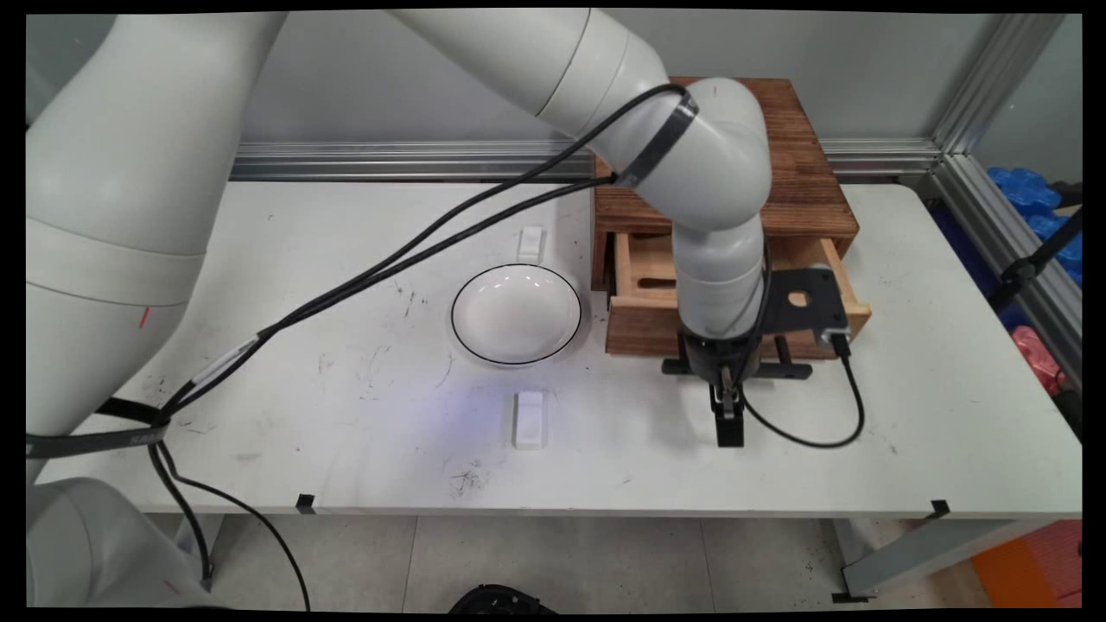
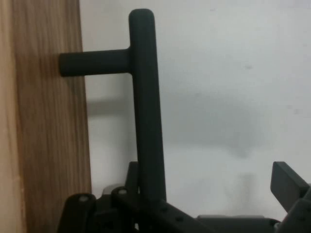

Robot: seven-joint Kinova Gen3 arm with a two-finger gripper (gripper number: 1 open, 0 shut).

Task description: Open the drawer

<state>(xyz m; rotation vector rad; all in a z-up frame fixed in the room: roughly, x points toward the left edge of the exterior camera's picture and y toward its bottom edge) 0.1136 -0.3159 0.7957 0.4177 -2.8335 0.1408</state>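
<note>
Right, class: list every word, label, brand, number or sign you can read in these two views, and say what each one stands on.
Nothing can be read in full in either view.
Black strap round the cables: faint pale lettering, too small to read.
Wooden drawer box, white bowl and drawer handle: no markings show.

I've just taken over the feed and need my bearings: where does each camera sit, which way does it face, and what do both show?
Main view: fixed above the table's near side, looking down across the white table to the wall; shows the arm, gripper, bowl and wooden drawer box.
Hand view: on the hand, looking along the gripper at the table; black linkage at the bottom.
Shared: the drawer's black handle, its wooden front.
</note>
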